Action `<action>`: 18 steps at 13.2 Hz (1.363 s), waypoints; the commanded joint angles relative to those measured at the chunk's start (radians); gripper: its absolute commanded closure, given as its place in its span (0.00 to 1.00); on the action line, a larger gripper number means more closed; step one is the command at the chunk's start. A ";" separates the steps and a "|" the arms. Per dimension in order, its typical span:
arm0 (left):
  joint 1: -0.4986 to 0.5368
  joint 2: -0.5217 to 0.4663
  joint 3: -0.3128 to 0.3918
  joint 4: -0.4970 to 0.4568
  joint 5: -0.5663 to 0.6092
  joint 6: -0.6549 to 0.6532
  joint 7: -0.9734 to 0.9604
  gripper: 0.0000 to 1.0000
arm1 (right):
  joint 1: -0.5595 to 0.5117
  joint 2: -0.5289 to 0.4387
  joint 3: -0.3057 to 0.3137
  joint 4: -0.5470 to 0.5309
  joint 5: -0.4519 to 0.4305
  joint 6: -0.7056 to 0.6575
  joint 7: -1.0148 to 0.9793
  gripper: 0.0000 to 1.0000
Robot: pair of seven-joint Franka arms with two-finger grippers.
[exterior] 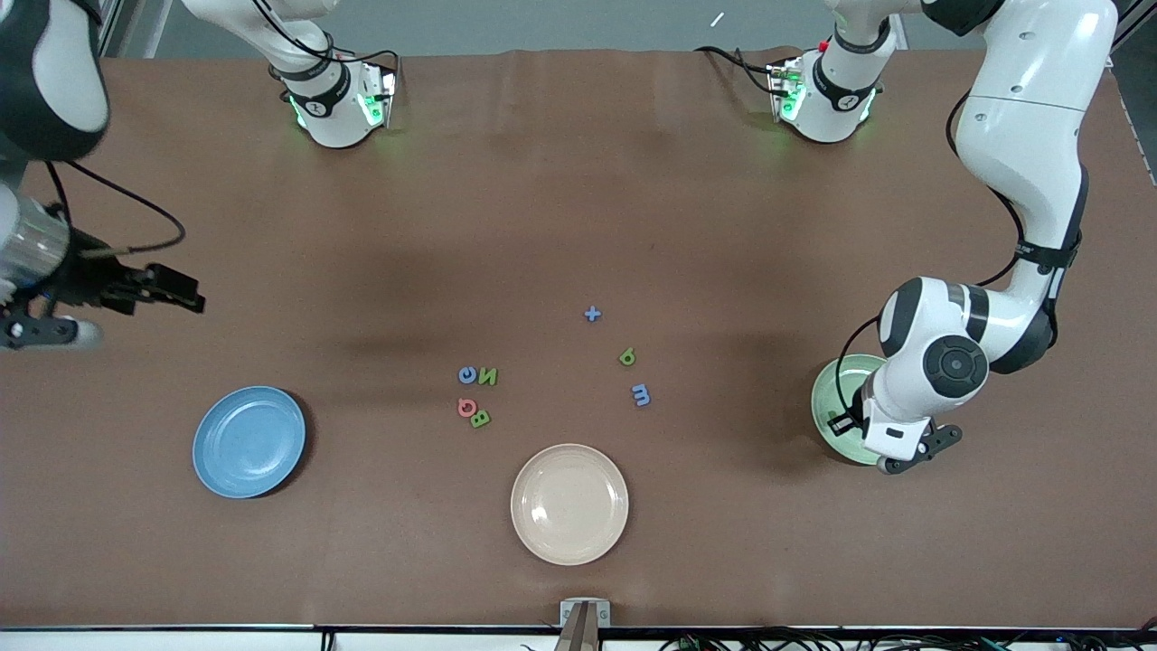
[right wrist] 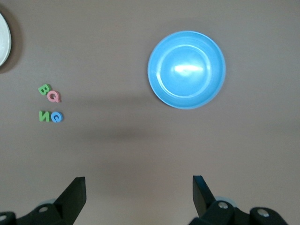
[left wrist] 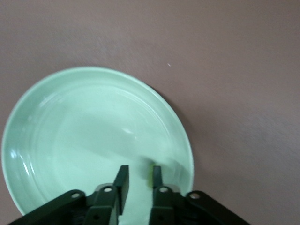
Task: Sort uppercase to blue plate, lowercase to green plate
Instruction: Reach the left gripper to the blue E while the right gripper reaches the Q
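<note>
The green plate (exterior: 833,395) lies at the left arm's end, partly under that arm. My left gripper (exterior: 915,452) hovers over its rim; in the left wrist view (left wrist: 139,176) the jaws stand slightly apart over the green plate (left wrist: 93,131), with a small blurred green piece (left wrist: 150,174) against one finger. The blue plate (exterior: 249,441) lies at the right arm's end. My right gripper (exterior: 176,297) hangs wide open (right wrist: 138,190) and empty over bare table. Blue Q (exterior: 467,374), green N (exterior: 488,376), red Q (exterior: 466,407) and green B (exterior: 480,418) cluster mid-table. Blue x (exterior: 592,314), green p (exterior: 627,357) and blue m (exterior: 640,394) lie apart.
A cream plate (exterior: 569,503) lies nearest the front camera, in the middle. The right wrist view shows the blue plate (right wrist: 186,69), the capital cluster (right wrist: 49,103) and the cream plate's edge (right wrist: 3,40). The brown tabletop (exterior: 578,181) stretches between the letters and the bases.
</note>
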 commanded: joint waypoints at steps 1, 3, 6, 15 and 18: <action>0.000 -0.007 -0.009 0.011 0.035 -0.032 -0.001 0.00 | 0.064 0.098 -0.005 0.037 0.015 0.028 0.007 0.00; -0.052 -0.043 -0.027 0.016 0.022 -0.142 -0.030 0.00 | 0.118 0.178 -0.005 0.038 0.015 0.052 0.016 0.00; -0.169 -0.053 -0.069 0.025 0.027 -0.166 -0.294 0.00 | 0.172 0.273 -0.005 0.037 0.021 0.179 0.122 0.00; -0.427 0.137 -0.070 0.224 -0.011 -0.050 -0.355 0.12 | 0.388 0.471 -0.004 0.037 0.021 0.462 0.513 0.00; -0.429 0.170 -0.069 0.229 -0.013 0.044 -0.286 0.17 | 0.422 0.511 -0.005 0.031 0.021 0.497 0.533 0.00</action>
